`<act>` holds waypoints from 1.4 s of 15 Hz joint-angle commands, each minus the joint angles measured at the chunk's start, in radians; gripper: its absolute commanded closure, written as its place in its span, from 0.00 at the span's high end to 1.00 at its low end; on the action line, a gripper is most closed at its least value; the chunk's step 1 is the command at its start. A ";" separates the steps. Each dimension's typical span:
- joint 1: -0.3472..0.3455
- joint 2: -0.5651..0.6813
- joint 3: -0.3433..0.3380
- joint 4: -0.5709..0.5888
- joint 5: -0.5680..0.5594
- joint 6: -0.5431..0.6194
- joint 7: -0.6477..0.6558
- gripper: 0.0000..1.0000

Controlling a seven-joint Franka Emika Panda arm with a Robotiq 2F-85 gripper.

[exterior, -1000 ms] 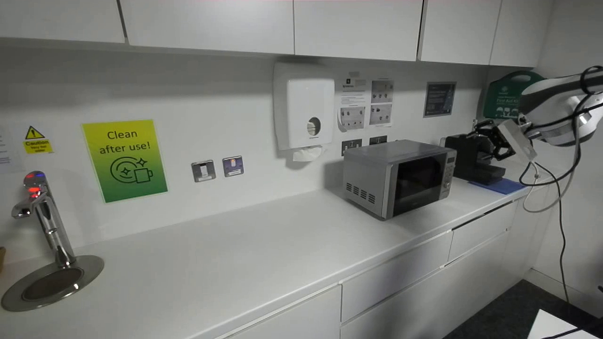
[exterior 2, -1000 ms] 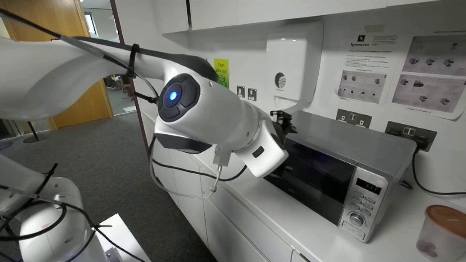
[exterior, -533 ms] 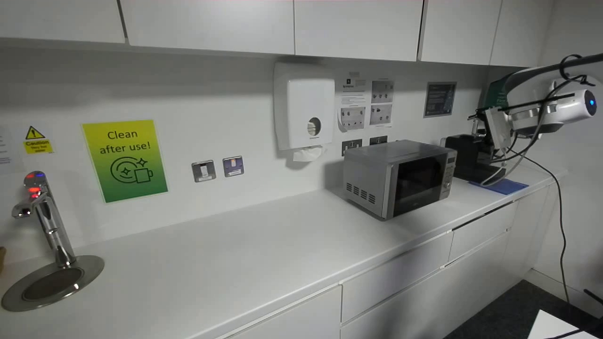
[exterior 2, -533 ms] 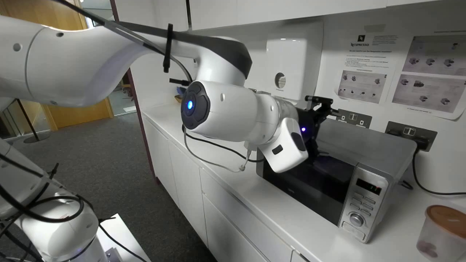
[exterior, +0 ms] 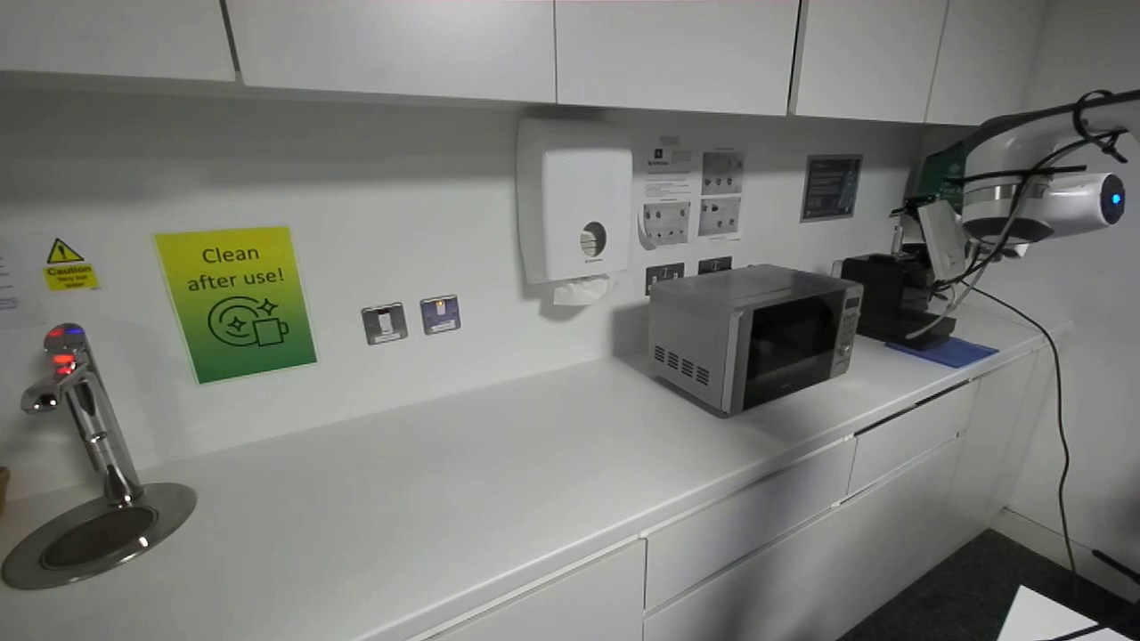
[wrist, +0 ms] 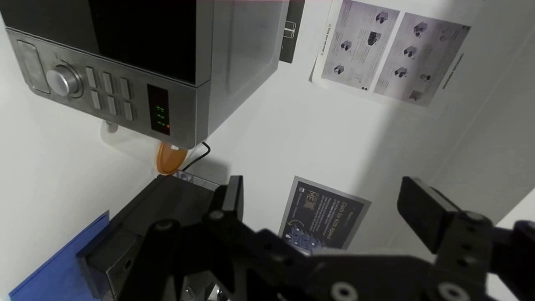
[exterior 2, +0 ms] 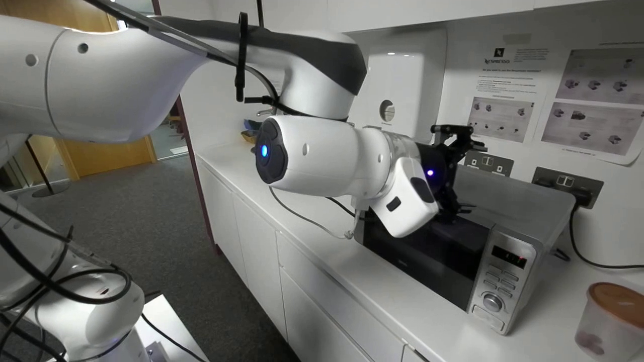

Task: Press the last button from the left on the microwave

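The silver-grey microwave (exterior: 699,343) stands on the counter with its dark window facing the room; it also shows in an exterior view (exterior 2: 518,201) and in the wrist view (wrist: 246,54). Its control panel has a lit display (wrist: 159,109), two rows of small buttons (wrist: 109,93), a round knob (wrist: 62,80) and a large flat button (wrist: 33,67). My gripper (wrist: 322,182) is open and empty, its fingers wide apart. In an exterior view the gripper (exterior 2: 475,176) appears in front of and above the microwave, apart from the button panel.
A black appliance (wrist: 167,205) and a blue cloth (exterior: 955,352) lie beside the microwave. A clear tub with an orange lid (exterior 2: 621,301) stands near its panel side. A white dispenser (exterior: 574,196) hangs on the wall. Cabinets (exterior: 677,53) overhang the counter.
The arm has swung across, rightward in one exterior view, with the gripper now beyond the microwave's panel side. In the last half second it has moved only slightly further. The microwave has not moved.
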 commanded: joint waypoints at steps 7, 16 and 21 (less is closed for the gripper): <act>0.002 0.001 0.000 0.000 0.000 0.000 -0.001 1.00; 0.030 -0.073 -0.007 -0.003 0.078 0.041 -0.146 1.00; 0.021 -0.082 -0.058 0.007 0.271 -0.013 -0.416 1.00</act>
